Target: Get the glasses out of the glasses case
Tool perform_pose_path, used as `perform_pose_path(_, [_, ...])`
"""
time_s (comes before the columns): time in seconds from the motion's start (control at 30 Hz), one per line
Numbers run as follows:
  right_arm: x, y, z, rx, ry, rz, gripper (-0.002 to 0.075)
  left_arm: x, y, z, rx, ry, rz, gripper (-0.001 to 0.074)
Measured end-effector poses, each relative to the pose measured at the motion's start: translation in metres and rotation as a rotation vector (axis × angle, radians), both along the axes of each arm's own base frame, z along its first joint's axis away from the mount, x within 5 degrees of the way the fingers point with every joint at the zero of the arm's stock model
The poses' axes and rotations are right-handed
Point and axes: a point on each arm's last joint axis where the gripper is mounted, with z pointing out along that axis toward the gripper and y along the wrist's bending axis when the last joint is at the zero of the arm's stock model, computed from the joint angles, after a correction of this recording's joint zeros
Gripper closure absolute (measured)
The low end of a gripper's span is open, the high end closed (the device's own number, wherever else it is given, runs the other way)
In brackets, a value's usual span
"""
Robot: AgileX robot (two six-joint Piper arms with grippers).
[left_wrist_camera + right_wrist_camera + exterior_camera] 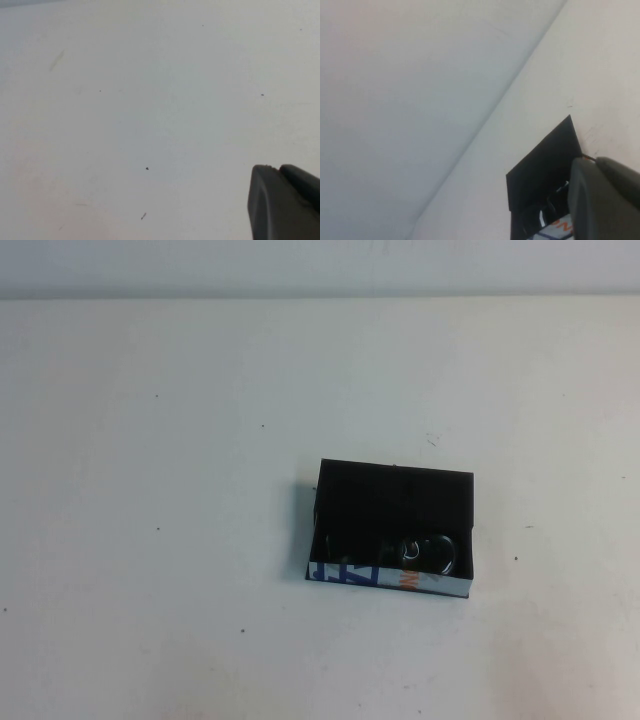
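Worktop surface, pale and lightly speckled, filled the high view, and neither arm showed in it. Nearest the robot stood the white side panel of the glasses case, printed with blue and orange lettering. The case sat a little right of centre, a black rectangular box lying open with a black interior. Just behind that panel, low inside the box, lay the glasses; their dark frame was hard to separate from the dark lining, but a rounded greyish lens caught light toward the right end. Beyond them the black back wall of the case rose, and farther still bare worktop ran up to a pale wall.

In the left wrist view, the left hand appeared only as a dark tip over bare worktop, with no object near it; whether it was spread or pressed together could not be told. In the right wrist view, the right hand likewise showed as one dark tip, close by a corner of the case, its state equally unclear.
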Motion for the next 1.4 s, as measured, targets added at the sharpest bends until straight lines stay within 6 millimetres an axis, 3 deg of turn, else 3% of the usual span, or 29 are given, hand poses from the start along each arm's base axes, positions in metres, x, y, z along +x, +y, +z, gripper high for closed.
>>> perform_pose_path(0.2, [-0.001, 0.002, -0.002, -0.073, 0.001, 0.028, 0.0743, 0.000, 0.000, 0.000, 0.000, 0.000, 0.000, 0.0739])
perform_pose_path(0.27, [-0.002, 0.003, 0.005, -0.143, -0.041, 0.033, 0.0743, 0.000, 0.000, 0.000, 0.000, 0.000, 0.000, 0.0739])
perform_pose_path(0.33, [-0.005, 0.004, 0.024, -0.237, -0.119, 0.044, 0.0743, 0.000, 0.000, 0.000, 0.000, 0.000, 0.000, 0.0739])
perform_pose_path(0.5, [-0.005, 0.012, 0.093, -0.579, -0.230, 0.146, 0.0743, 0.000, 0.000, 0.000, 0.000, 0.000, 0.000, 0.0739])
perform_pose_path(0.63, [0.024, 0.020, 0.135, -0.807, -0.123, 0.328, 0.0743, 0.000, 0.000, 0.000, 0.000, 0.000, 0.000, 0.0739])
perform_pose_path(0.77, [0.070, 0.028, 0.179, -0.971, -0.031, 0.534, 0.0743, 0.000, 0.000, 0.000, 0.000, 0.000, 0.000, 0.0739])
perform_pose_path(0.87, [0.112, 0.035, 0.195, -1.089, 0.009, 0.739, 0.0743, 0.000, 0.000, 0.000, 0.000, 0.000, 0.000, 0.0739])
perform_pose_path(0.97, [0.149, 0.044, 0.200, -1.193, 0.050, 0.941, 0.0743, 0.000, 0.000, 0.000, 0.000, 0.000, 0.000, 0.0739])
perform_pose_path(1.1, [0.198, 0.069, 0.196, -1.389, 0.090, 1.078, 0.0743, 0.000, 0.000, 0.000, 0.000, 0.000, 0.000, 0.0739])
perform_pose_path(1.2, [0.226, 0.096, 0.179, -1.517, 0.114, 1.171, 0.0743, 0.000, 0.000, 0.000, 0.000, 0.000, 0.000, 0.0739])
perform_pose_path(1.4, [0.260, 0.147, 0.137, -1.683, 0.146, 1.331, 0.0743, 0.000, 0.000, 0.000, 0.000, 0.000, 0.000, 0.0739])
